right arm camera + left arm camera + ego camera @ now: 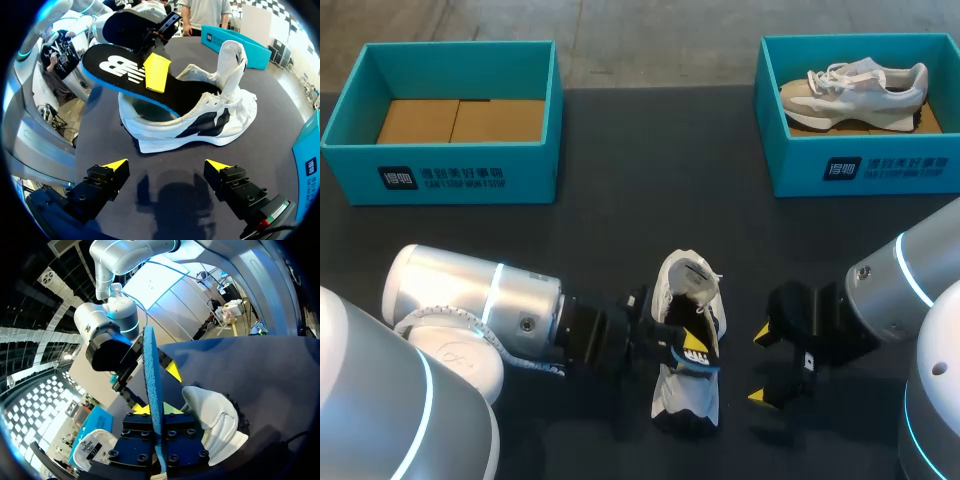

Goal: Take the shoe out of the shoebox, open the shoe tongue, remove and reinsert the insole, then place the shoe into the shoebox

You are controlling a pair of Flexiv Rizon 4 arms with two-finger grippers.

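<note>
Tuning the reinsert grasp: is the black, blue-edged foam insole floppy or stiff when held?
Probably light and bendy: the black, blue-edged foam insole looks thin edge-on in the left gripper. Yet likely stiff enough to guide: its free end juts from the white fabric shoe without drooping. A snagged toe may buckle it.

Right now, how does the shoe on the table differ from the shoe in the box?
Table shoe stands on the bare table; boxed shoe lies in the right box. Table shoe is white and black; boxed shoe beige and white. Table shoe has its tongue raised and insole half out in the left claw; boxed shoe is laced shut. Both are low sneakers.
</note>
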